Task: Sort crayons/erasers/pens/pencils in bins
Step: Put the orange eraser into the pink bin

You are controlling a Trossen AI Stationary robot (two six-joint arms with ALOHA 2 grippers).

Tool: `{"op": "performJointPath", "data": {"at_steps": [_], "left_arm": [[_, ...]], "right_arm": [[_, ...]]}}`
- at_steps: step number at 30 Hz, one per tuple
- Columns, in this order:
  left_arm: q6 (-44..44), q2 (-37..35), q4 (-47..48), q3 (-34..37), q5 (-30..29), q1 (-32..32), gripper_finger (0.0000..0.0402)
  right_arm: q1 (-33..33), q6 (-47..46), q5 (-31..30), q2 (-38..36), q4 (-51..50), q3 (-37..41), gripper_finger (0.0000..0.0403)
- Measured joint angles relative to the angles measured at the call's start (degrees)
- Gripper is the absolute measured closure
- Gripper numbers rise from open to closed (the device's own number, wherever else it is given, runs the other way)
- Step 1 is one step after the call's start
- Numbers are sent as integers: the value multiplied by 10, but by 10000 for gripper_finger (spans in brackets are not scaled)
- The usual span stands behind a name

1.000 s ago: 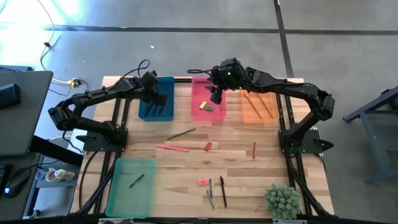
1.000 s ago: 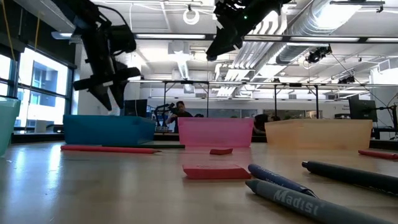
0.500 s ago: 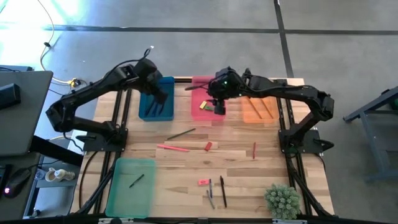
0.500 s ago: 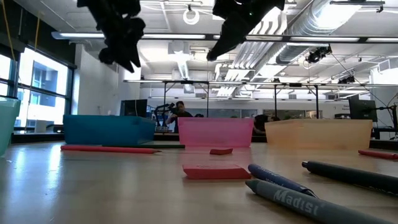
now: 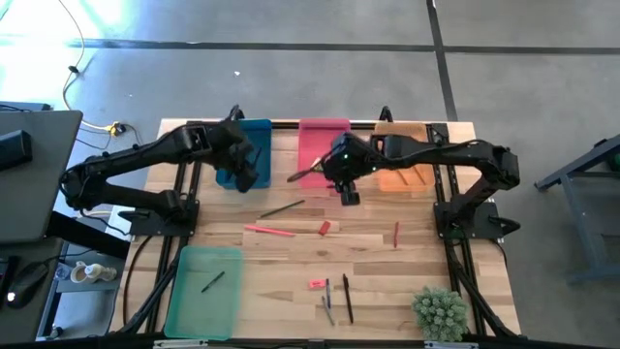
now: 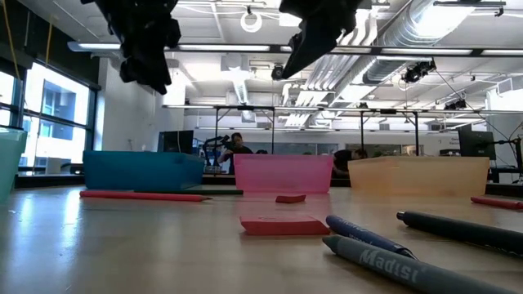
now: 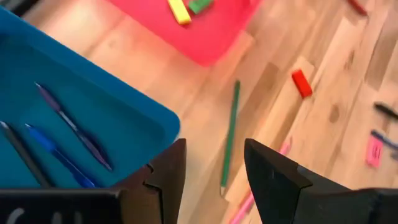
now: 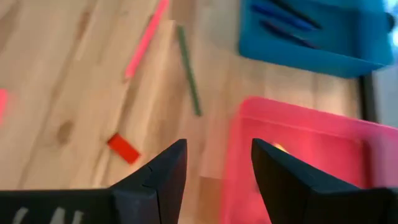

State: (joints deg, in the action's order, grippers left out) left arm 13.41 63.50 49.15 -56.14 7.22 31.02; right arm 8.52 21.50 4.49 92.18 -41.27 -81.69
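**Both grippers empty above the far bins**

High view: the left gripper [image 5: 246, 174] hangs over the near edge of the blue bin [image 5: 254, 136], and the right gripper [image 5: 346, 186] over the near edge of the pink bin [image 5: 323, 136]. The orange bin [image 5: 412, 177] lies just beside it, the green bin [image 5: 203, 291] well apart at the near left. A green pencil [image 5: 282, 208], a pink pencil [image 5: 268, 231] and a red crayon [image 5: 325, 228] lie mid-table.

Low view: a pink eraser [image 6: 283, 224] lies on the wood, two crayons [image 6: 384, 249] just beside it.

Left wrist view: the fingers [image 7: 165, 174] stand apart, nothing between them; pens [image 7: 71, 127] lie in the blue bin, and yellow and green erasers [image 7: 186, 7] in the pink bin.

Right wrist view: the fingers [image 8: 163, 177] are spread and empty; a yellow blur in the pink bin is probably an eraser.
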Motion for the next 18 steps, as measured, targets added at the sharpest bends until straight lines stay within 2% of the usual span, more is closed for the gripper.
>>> {"op": "performJointPath", "data": {"at_steps": [6, 12, 18], "left_arm": [[5, -3, -1, 7, -22, -31, 257], [-3, -2, 0, 8, -28, -33, 257], [-10, -2, 0, 8, -29, -33, 257]], "right_arm": [[-38, 25, 3, 37, -13, 0, 231], [-54, 52, 3, 83, -16, 0, 231], [-60, 118, 3, 129, -26, 0, 231]]}}
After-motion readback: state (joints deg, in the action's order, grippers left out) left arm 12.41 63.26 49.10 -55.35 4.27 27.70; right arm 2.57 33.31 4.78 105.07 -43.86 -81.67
